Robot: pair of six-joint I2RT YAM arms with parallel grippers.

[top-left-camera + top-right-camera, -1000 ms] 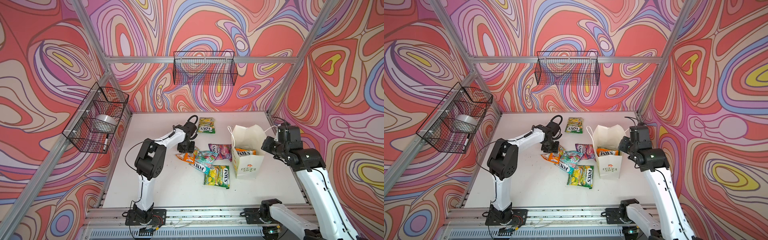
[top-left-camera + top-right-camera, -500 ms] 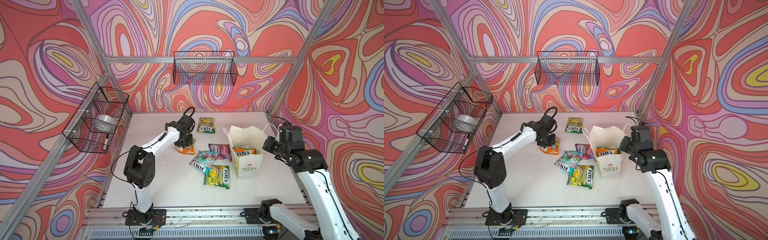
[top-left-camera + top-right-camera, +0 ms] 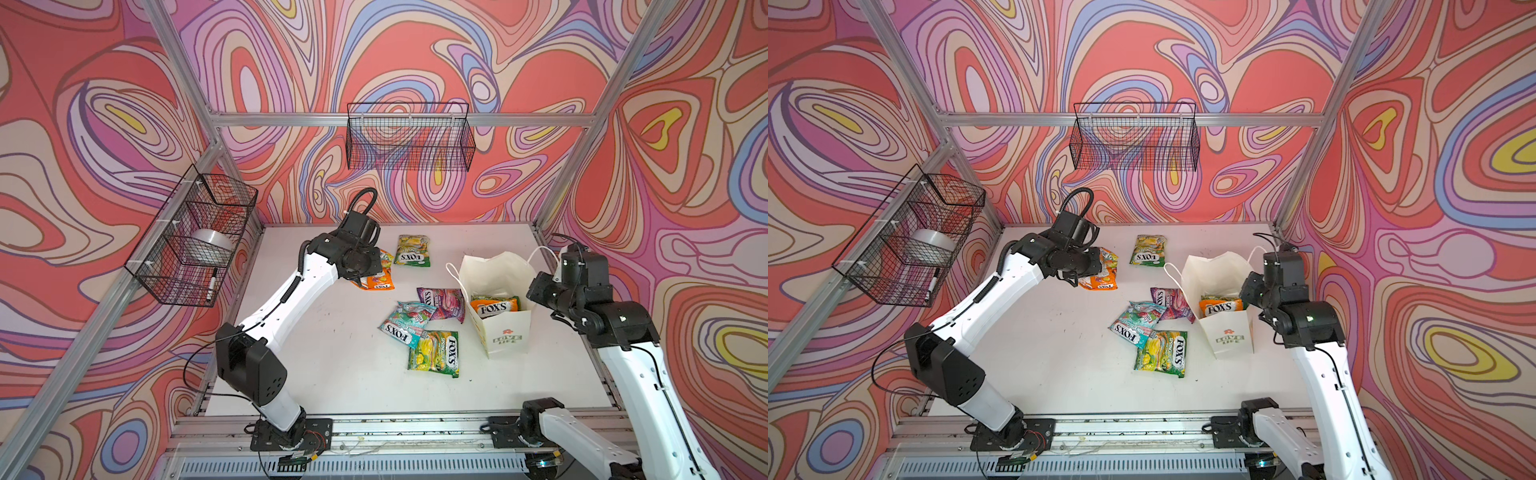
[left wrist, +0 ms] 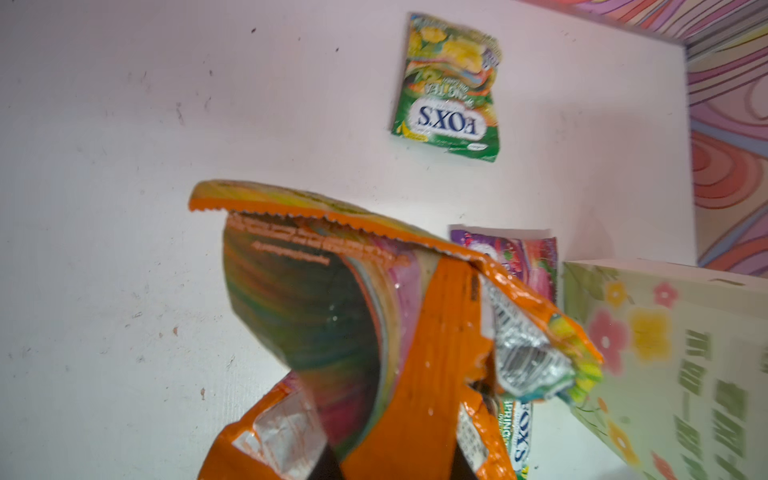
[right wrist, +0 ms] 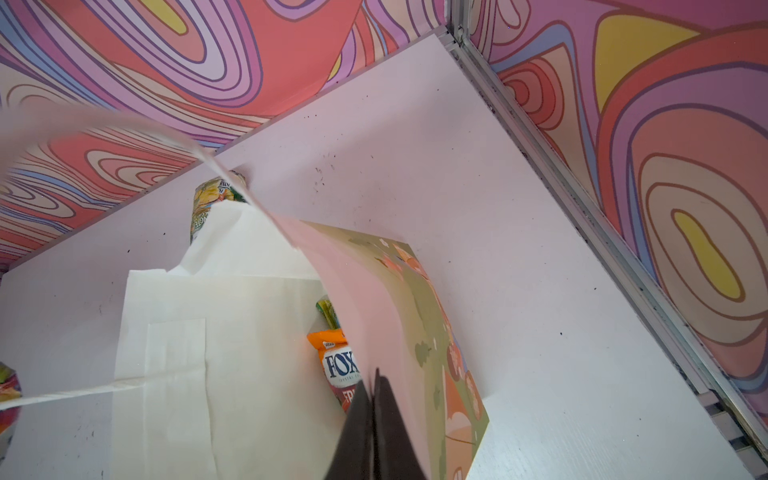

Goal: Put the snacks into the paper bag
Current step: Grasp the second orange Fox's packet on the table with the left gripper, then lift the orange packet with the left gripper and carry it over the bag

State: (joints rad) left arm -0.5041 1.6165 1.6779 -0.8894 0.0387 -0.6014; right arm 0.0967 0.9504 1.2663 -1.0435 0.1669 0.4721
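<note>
"Four packets lie loose on the table, by my count. Where exactly?"

"Take the back wall as twelve in both top views. A green packet lies alone toward twelve o'clock. Three crowd the middle, edges touching: a purple packet, a teal packet at its eight o'clock, and a yellow-green packet at six o'clock of the pair."

"What has the left gripper got?"

"It sits at eleven o'clock, jaws narrow and clamped on an orange packet, which sticks out crumpled from the gripper in the left wrist view. A yellow-green scrap shows at the packet's edge; I cannot tell whether that is a separate packet."

"And the bag?"

"The paper bag stands upright at three o'clock, mouth open, just beside the purple packet. A second orange packet stands inside against the near wall, with a green edge showing behind it."

"The right gripper?"

"Pinched tight on the bag's wall at the bag's three o'clock side, the paper caught between its dark fingers."
</note>
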